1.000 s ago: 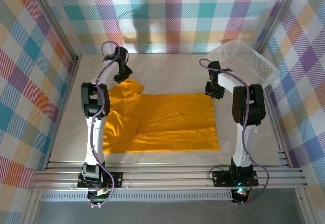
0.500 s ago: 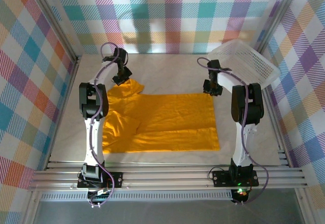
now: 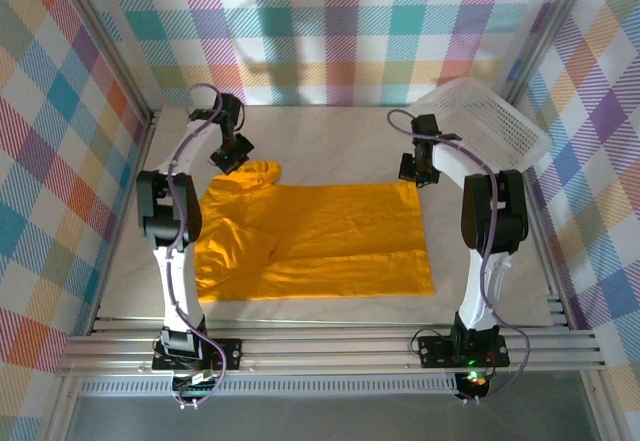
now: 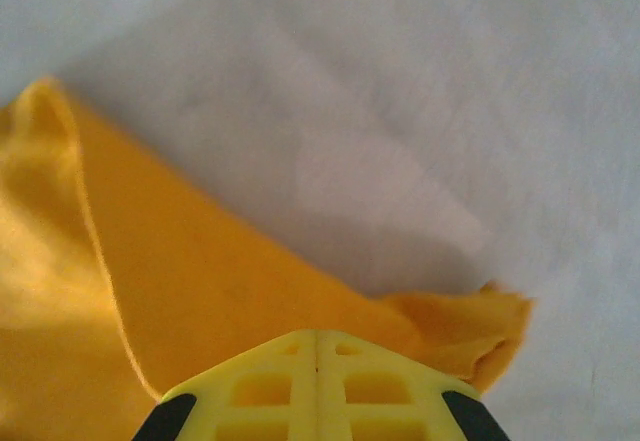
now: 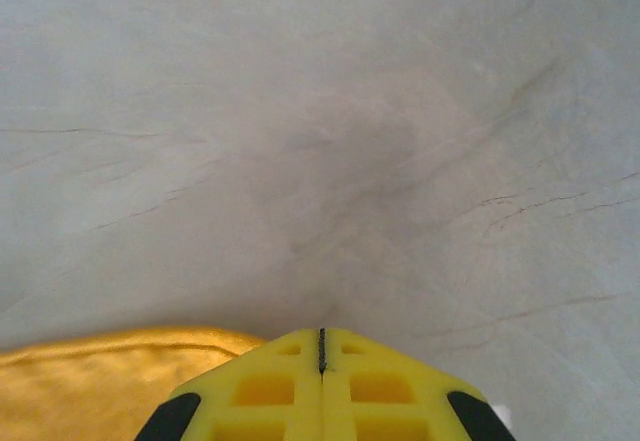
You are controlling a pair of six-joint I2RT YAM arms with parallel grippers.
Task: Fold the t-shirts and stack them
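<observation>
One orange-yellow t-shirt [image 3: 315,241] lies spread on the pale table [image 3: 330,131], partly folded along its left side. My left gripper [image 3: 232,156] is at the shirt's far left corner, shut on the cloth. In the left wrist view the fingers of the left gripper [image 4: 317,333] meet with the t-shirt [image 4: 200,291] bunched under them. My right gripper [image 3: 414,174] is at the shirt's far right corner. In the right wrist view the right gripper [image 5: 321,331] is shut, and the t-shirt's hem [image 5: 100,381] runs under its left finger.
A white mesh basket [image 3: 480,121] sits tilted at the far right, close behind the right arm. Checked walls enclose the table on three sides. A metal rail [image 3: 330,346] runs along the near edge. Bare tabletop lies beyond the shirt's far edge.
The right gripper has closed at the shirt's far right corner. The left gripper has lifted the far left corner a little, and the shirt's left side followed.
</observation>
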